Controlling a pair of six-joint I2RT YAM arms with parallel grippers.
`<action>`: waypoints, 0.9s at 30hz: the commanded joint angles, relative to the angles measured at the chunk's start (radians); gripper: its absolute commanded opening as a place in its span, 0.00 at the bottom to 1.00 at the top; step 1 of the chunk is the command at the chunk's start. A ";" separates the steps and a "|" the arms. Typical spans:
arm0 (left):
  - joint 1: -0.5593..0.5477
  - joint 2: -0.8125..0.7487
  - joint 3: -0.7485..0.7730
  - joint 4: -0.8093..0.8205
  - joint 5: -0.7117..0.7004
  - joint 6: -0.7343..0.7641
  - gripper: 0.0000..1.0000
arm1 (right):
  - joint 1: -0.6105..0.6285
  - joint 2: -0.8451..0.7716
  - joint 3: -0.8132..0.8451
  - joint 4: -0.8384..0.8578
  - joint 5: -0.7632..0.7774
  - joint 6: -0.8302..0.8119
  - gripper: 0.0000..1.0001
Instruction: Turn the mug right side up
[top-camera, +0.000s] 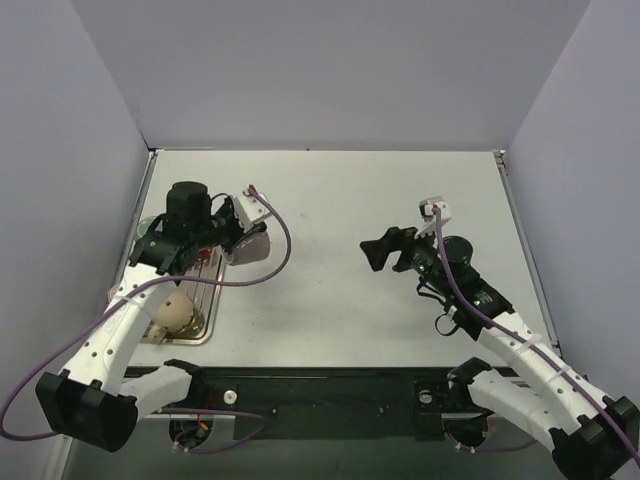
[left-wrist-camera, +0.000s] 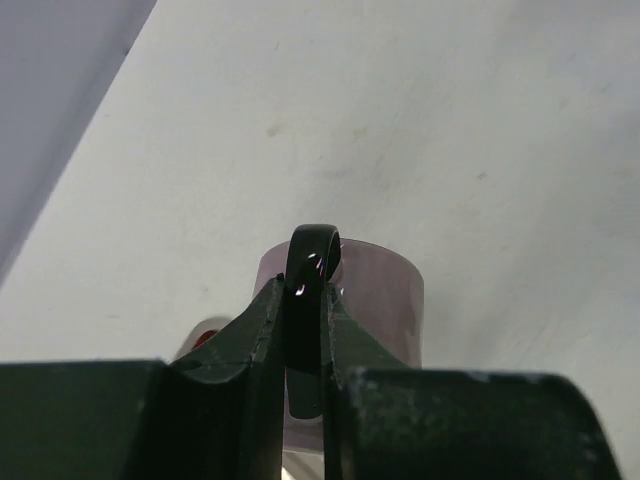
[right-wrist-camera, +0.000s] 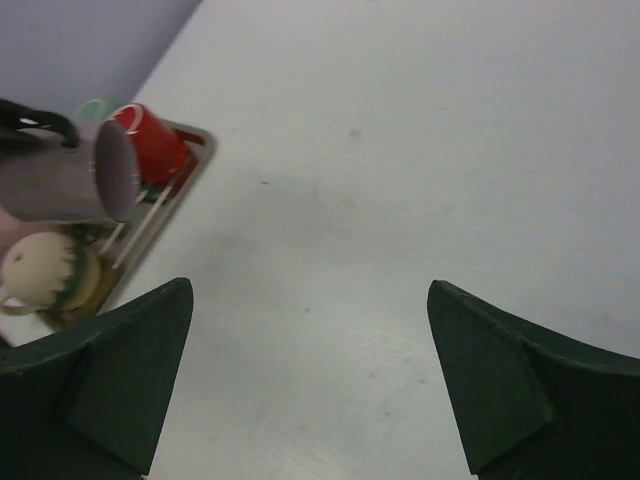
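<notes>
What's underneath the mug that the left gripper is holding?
Bare white table, to the right of the tray with a red cup and a cream cup on it. The mug, pinched by its handle in the left gripper, hides the spot directly beneath it.

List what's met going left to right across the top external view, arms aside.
cream cup in the tray → mauve mug, its handle pinched in the left gripper → open right gripper

Mauve mug (right-wrist-camera: 60, 185), black handle (left-wrist-camera: 312, 250), tipped on its side
</notes>
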 joint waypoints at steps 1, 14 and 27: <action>-0.004 -0.052 0.054 0.213 0.243 -0.614 0.00 | 0.170 0.043 0.068 0.213 -0.112 0.161 0.97; -0.006 -0.071 0.026 0.424 0.493 -0.987 0.00 | 0.372 0.379 0.239 0.479 -0.323 0.381 0.70; 0.016 -0.060 0.054 0.216 0.236 -0.767 0.88 | 0.323 0.384 0.369 -0.029 -0.001 0.160 0.00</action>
